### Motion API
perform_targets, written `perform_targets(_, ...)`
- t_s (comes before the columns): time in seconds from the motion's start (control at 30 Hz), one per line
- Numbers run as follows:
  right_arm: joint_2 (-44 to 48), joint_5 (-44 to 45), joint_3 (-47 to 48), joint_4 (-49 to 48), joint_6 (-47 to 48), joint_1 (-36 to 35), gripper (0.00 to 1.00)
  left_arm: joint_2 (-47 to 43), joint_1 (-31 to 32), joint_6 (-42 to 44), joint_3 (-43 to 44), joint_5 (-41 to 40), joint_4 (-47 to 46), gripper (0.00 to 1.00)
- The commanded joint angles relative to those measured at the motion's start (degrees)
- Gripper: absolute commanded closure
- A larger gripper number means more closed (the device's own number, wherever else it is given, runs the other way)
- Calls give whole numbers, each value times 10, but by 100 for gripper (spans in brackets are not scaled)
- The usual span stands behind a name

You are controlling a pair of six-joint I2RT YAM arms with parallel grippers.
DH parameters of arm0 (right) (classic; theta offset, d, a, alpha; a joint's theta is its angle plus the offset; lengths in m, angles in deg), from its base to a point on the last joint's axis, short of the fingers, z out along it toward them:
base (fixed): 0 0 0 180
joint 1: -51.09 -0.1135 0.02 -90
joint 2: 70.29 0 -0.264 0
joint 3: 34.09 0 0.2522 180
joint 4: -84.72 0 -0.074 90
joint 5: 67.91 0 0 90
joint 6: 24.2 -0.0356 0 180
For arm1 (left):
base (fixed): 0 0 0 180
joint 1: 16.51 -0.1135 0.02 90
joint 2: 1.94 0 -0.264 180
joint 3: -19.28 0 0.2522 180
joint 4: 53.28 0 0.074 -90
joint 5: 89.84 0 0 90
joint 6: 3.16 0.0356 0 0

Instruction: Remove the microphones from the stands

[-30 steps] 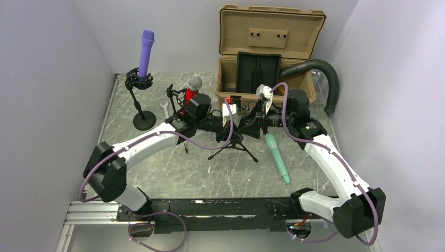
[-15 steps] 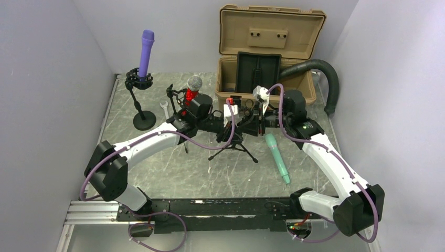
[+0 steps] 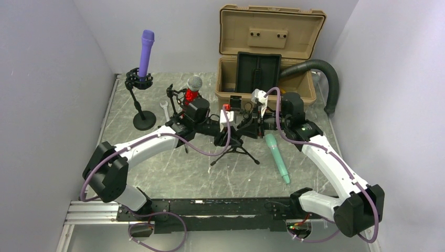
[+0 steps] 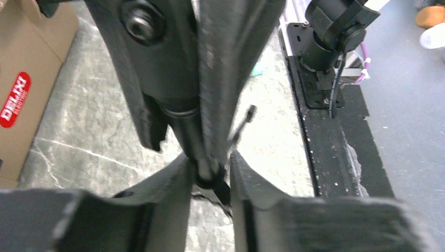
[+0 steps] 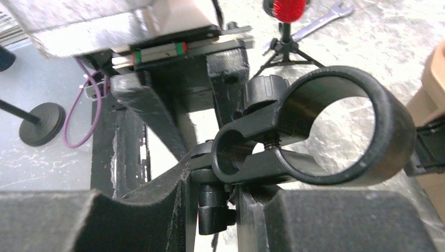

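Observation:
A small black tripod stand (image 3: pixel 234 149) sits mid-table, and only my right gripper holds it. My left gripper (image 3: pixel 229 131) is opening around its upright post (image 4: pixel 183 126). My right gripper (image 3: pixel 252 126) is shut on the stand's neck just under the clip (image 5: pixel 215 194). The clip ring (image 5: pixel 336 131) is empty. A teal microphone (image 3: pixel 277 157) lies flat on the table to the right of the stand, apart from both grippers.
A purple microphone (image 3: pixel 146 52) stands in a round-based stand (image 3: pixel 140 102) at the back left. A red and silver microphone (image 3: pixel 193 89) sits in another small tripod behind my left arm, with a wrench (image 3: pixel 164 110) beside it. An open tan case (image 3: pixel 267 58) and a black hose (image 3: pixel 320 71) are at the back.
Both grippers have come down a little with the tripod stand between them. The teal microphone has not moved.

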Motion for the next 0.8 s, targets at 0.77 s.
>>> perform_targets(0.77,-33,196,-28,-38,123,-78,100,-61,-46,108,-73,30,35,29)
